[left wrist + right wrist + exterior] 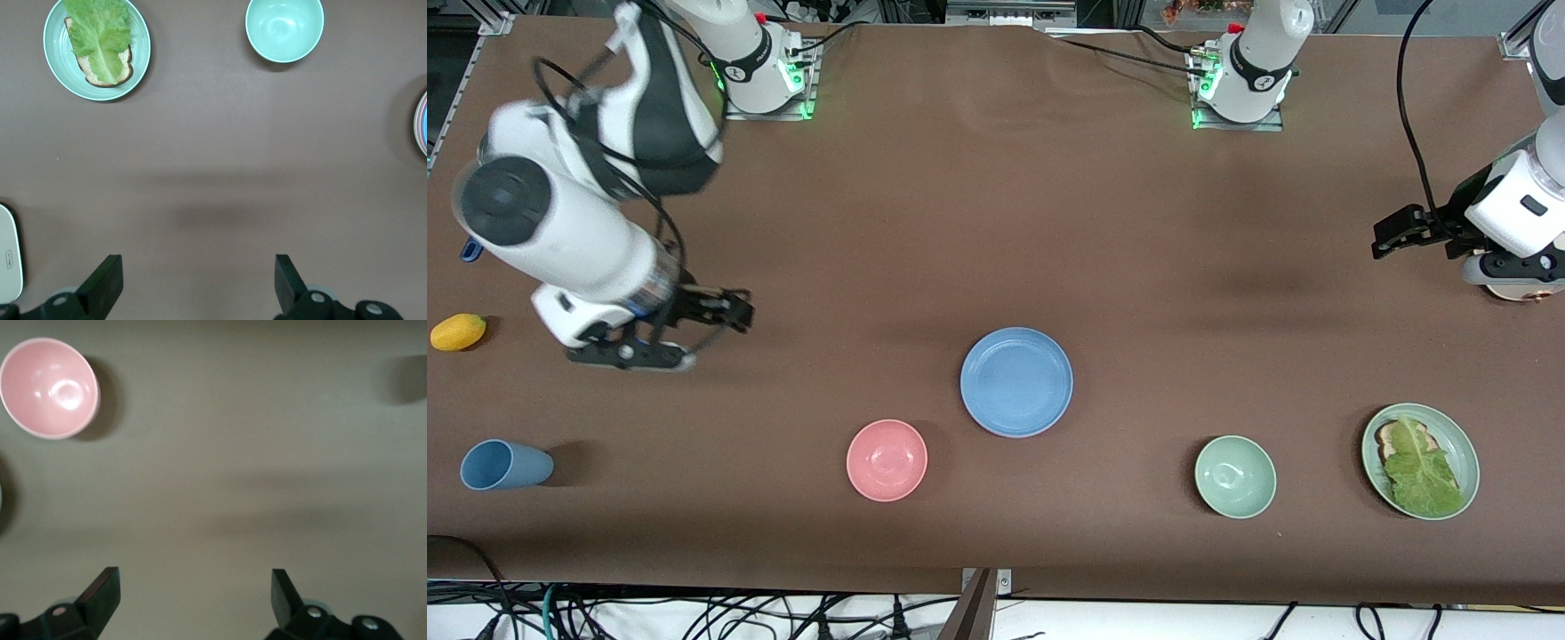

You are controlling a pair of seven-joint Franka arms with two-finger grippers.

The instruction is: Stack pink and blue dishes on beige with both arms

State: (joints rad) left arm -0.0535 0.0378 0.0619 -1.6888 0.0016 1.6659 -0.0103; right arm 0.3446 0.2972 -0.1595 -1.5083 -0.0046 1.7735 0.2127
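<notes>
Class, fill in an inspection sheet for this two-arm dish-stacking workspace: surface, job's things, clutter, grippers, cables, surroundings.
Surface: brown cloth, faint creases.
Job's things: blue plate mid-table, uppermost; pink plate shows only as a rim beneath it, in the left wrist view; beige plate not seen.
Clutter: pink bowl, green bowl, green plate with lettuce on bread, blue cup on its side, yellow fruit.
Grippers: left gripper open over cloth; right gripper open over cloth.
Cables: black cables by the arms.
Surroundings: metal frame at corners.
</notes>
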